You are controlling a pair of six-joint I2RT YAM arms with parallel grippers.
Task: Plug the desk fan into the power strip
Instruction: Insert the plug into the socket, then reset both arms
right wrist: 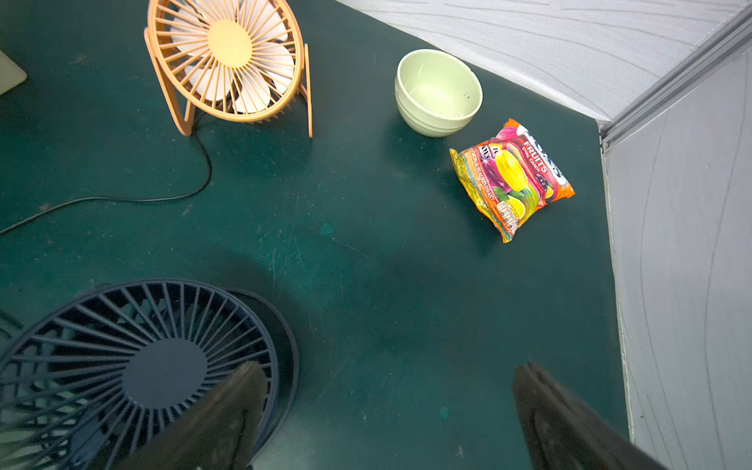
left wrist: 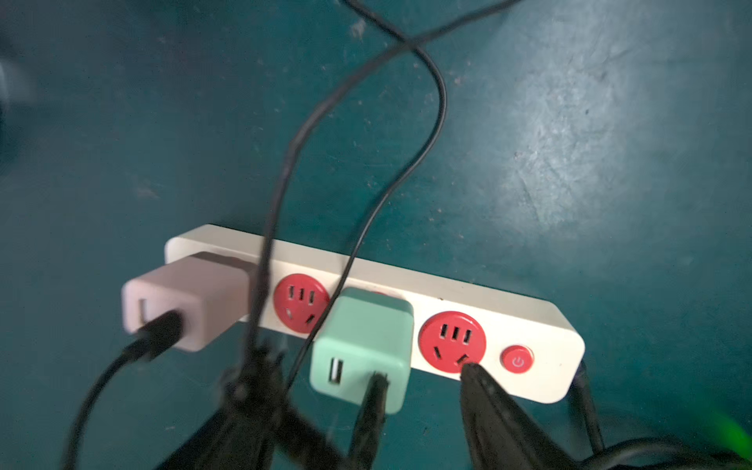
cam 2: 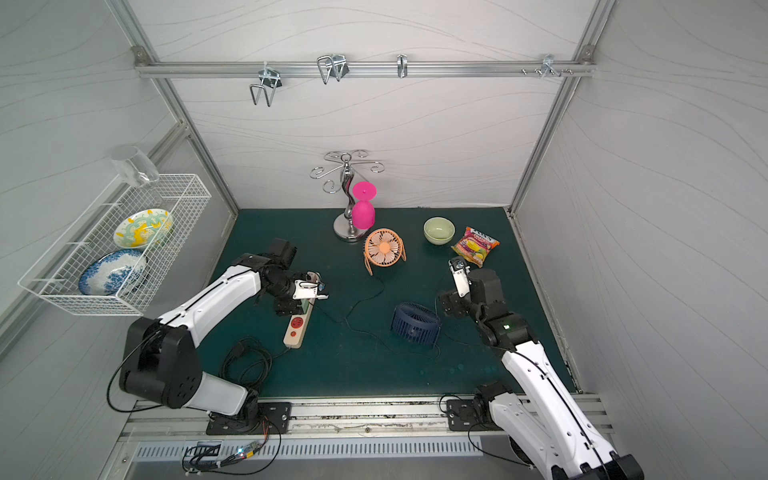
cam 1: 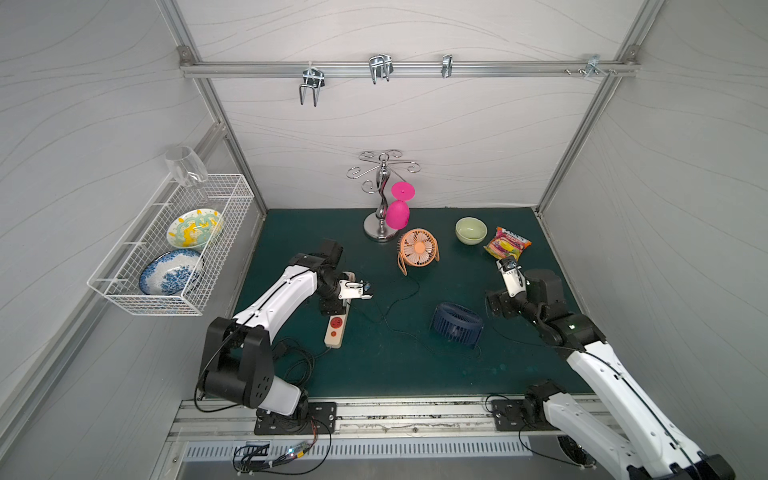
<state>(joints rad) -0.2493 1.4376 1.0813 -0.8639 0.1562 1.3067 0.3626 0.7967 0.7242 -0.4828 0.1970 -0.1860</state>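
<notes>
We take this for a robot test booth; pale panel walls [cam 1: 415, 124] sit in an aluminium frame [cam 1: 249, 69]; a left arm [cam 1: 282, 299] and a right arm [cam 1: 602, 374] are bolted to a rail [cam 1: 415, 410] beside a green mat [cam 1: 415, 374].

The cream power strip [left wrist: 549, 337] carries red sockets [left wrist: 452, 339], a mint adapter [left wrist: 366, 346] and a blurred, seemingly pale-pink adapter [left wrist: 183, 301].

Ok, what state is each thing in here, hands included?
power strip: two sockets filled, two free.
green adapter: plugged in, cable attached.
pink adapter: plugged in, cable attached.
left hand: open, straddling the green adapter.
right hand: open, empty.
orange fan: upright, blades still.
bowl: upright, empty.
pink goblet: hanging upside down on the rack.
</notes>
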